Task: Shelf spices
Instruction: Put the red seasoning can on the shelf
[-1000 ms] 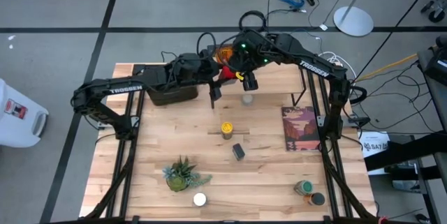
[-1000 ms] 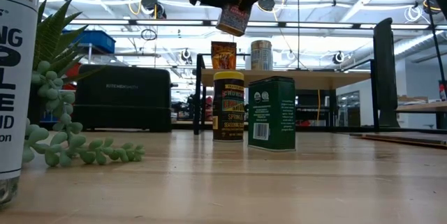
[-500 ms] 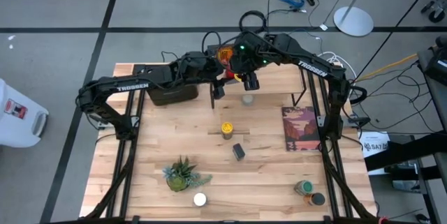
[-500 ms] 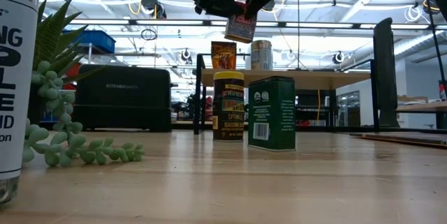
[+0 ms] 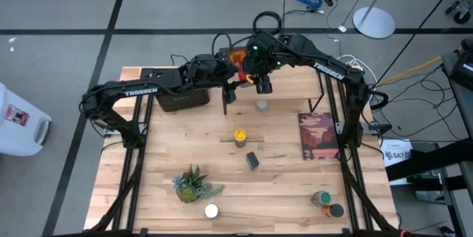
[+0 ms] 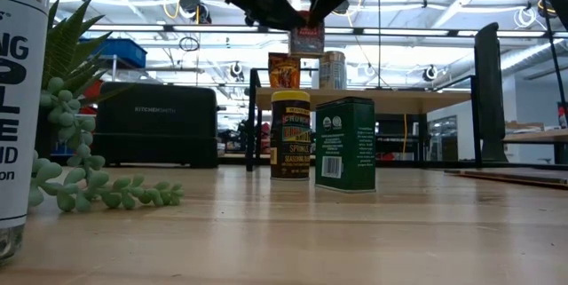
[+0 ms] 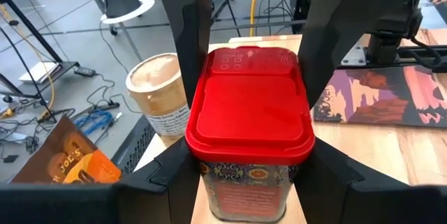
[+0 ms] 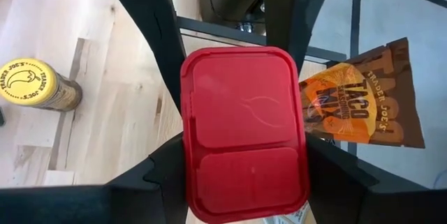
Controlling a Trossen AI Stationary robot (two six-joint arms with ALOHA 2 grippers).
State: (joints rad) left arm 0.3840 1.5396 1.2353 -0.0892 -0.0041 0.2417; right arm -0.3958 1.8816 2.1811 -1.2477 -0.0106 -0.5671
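**Red tin held aloft by both arms above the shelf**

The left end effector [image 7: 248, 175] pinches the red tin [image 7: 249, 123] by its flat sides, just under the lid; the right end effector [image 8: 241, 161] clamps the same tin. It hangs above the shelf [image 6: 390, 98], beside a tan-lidded jar [image 7: 159, 91] and an orange packet [image 8: 360, 105]. The tin looks rigid, light and smooth (likely slippery), so the flat walls suit a grip. It has a glossy red hinged lid and patterned label.

Your wooden table [image 5: 162, 156] carries the yellow-lidded jar [image 5: 240, 136], dark square tin [image 5: 253, 160], potted plant [image 5: 194, 184], white-capped shaker [image 5: 211, 211], a picture card [image 5: 318, 136] and black toaster [image 5: 181, 98]; the shelf [image 6: 408, 97] holds a taco packet [image 8: 360, 105] and tan-lidded jar [image 7: 159, 95].
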